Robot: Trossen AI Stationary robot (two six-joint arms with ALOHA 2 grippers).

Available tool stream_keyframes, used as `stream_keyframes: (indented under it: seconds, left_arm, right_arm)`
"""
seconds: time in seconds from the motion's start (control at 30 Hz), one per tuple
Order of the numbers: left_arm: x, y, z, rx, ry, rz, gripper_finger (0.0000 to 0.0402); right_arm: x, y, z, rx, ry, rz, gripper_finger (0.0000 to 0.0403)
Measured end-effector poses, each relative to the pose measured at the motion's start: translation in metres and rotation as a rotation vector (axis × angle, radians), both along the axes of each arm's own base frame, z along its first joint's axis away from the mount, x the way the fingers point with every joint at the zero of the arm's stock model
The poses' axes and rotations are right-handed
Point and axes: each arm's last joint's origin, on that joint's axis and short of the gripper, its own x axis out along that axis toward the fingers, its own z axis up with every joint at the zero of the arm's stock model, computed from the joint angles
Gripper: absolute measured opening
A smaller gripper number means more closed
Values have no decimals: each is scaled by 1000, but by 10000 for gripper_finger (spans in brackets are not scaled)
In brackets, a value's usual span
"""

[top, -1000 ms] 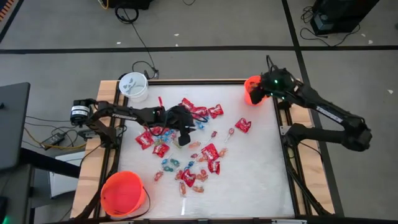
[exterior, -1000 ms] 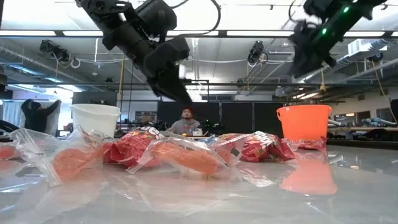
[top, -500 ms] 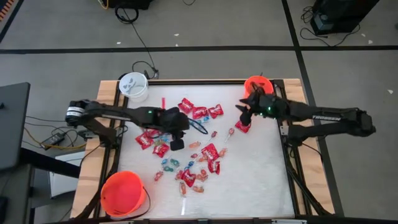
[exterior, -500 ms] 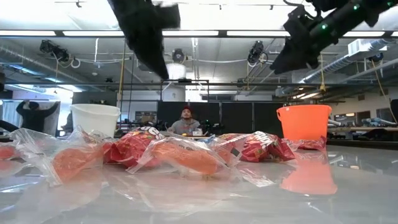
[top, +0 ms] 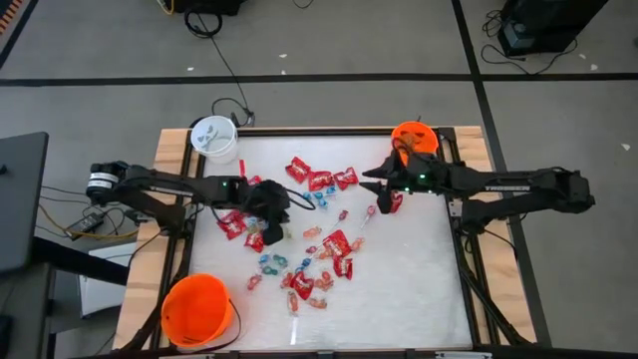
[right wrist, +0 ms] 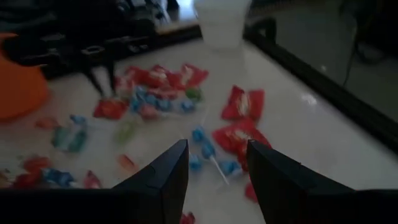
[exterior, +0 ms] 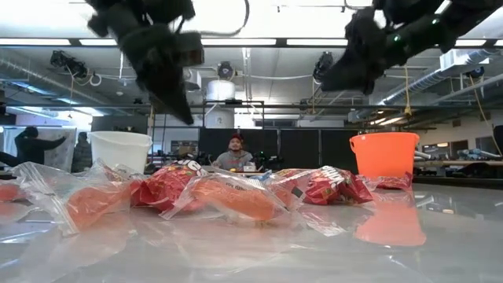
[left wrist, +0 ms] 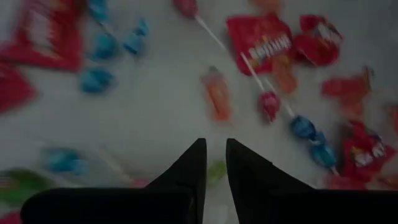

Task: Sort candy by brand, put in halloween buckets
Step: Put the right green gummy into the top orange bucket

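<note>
The candy (top: 309, 244) lies scattered over the middle of the white table: red packets (top: 321, 180), small blue-wrapped pieces (left wrist: 305, 127), and pink and green ones, some on sticks (top: 369, 213). My left gripper (top: 268, 237) hovers above the left part of the pile, pointing steeply down. Its fingers (left wrist: 214, 144) stand a narrow gap apart with nothing between them. My right gripper (top: 374, 185) hangs above the pile's far right part. It is partly open and holds nothing. The halloween buckets stand at the table's corners.
The white bucket (top: 214, 139) stands at the far left corner. The small orange bucket (top: 414, 139) is at the far right corner, just behind my right arm. The larger orange bucket (top: 196, 310) sits at the near left corner. Bare table lies along the near right.
My right gripper has swung away from above the small orange bucket toward the table's left and near side. It has sunk and tipped toward level over the candy. My left gripper has drawn back toward the table's left edge above the pile.
</note>
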Motion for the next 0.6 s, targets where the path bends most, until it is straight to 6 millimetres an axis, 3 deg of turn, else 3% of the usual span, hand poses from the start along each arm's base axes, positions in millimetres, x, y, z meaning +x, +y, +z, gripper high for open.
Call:
stream_keyframes:
  seconds: [0.27,0.6]
  left_arm:
    - [-6,-9,-31,82,56,-190,86]
    - [-20,-9,-58,208,62,-246,190]
  right_arm:
    - [11,3,-19,161,61,1,174]
    - [29,37,-37,296,94,31,174]
